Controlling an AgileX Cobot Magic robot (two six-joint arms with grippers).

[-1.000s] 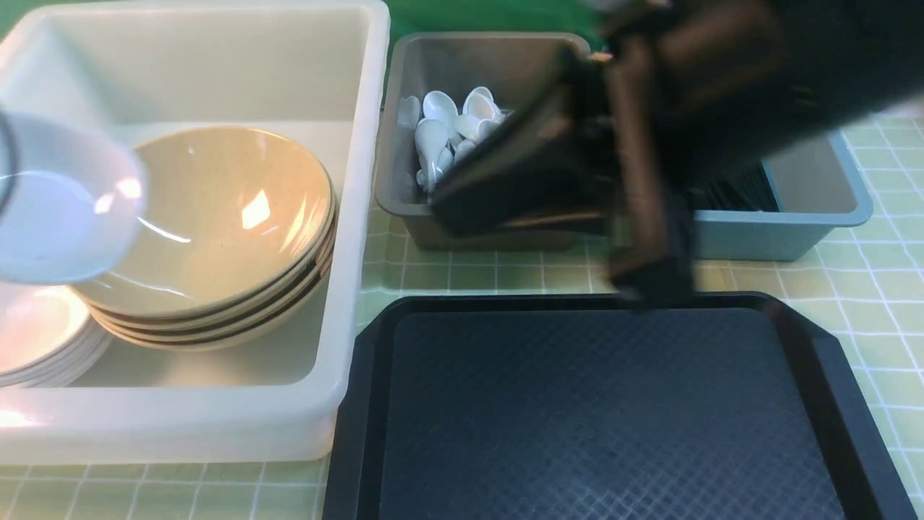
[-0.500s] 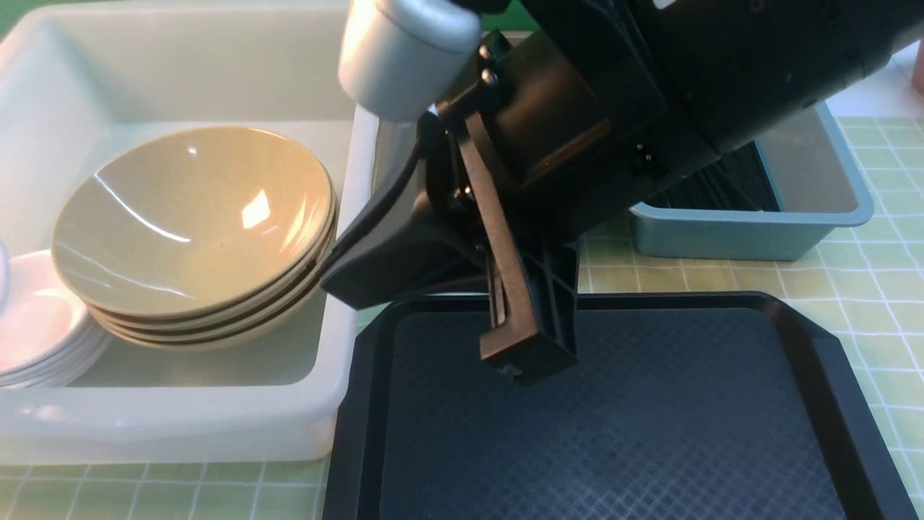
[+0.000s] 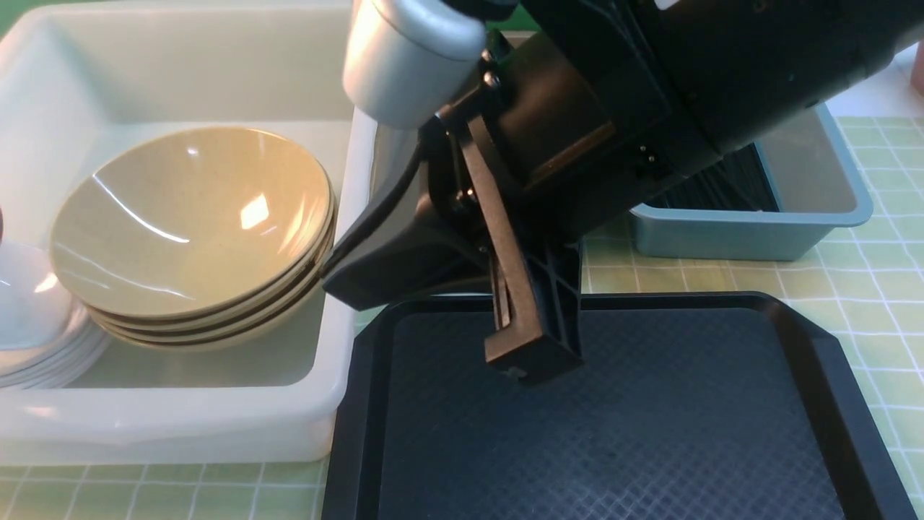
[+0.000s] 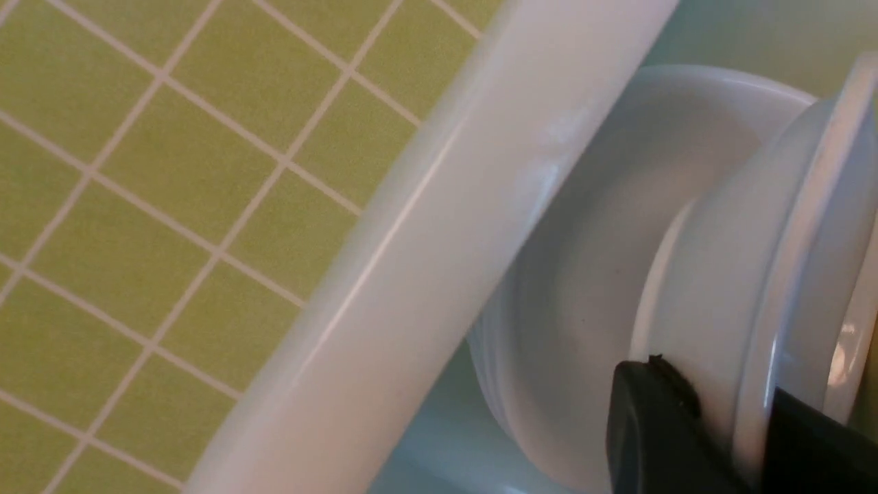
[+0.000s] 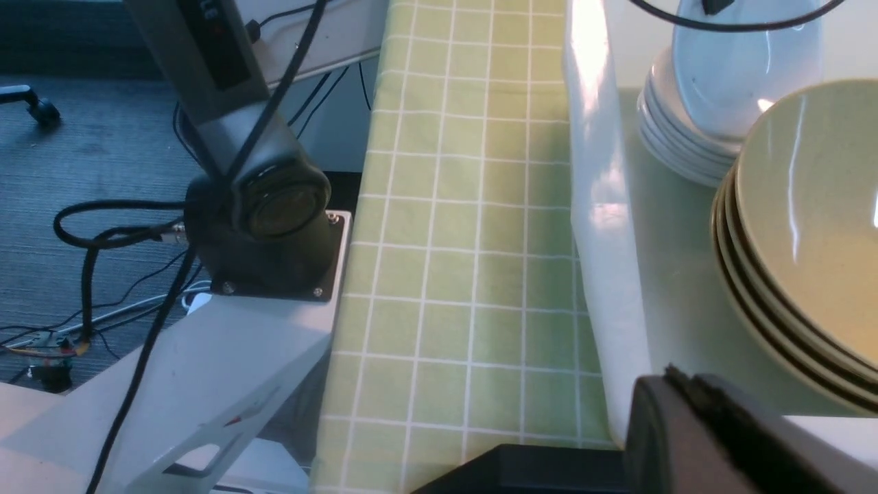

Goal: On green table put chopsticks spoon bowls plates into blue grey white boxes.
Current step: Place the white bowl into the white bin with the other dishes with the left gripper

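Since a second ago, right gripper (image 3: pixel 530 354) swings over bare tray (image 3: pixel 650 433), jaws closed, holding nothing; left gripper (image 4: pixel 720 439) clamps last plate (image 4: pixel 789 240) above stack (image 5: pixel 675 147) in white box (image 3: pixel 180 426); release remains.

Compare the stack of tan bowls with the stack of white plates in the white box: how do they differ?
The tan bowls are wide, beige and dark-banded; the white plates are smaller and plain white. The bowls' stack sits untouched, while the left gripper pinches the top plate's rim. Both stacks are glossy and sit in the white box.
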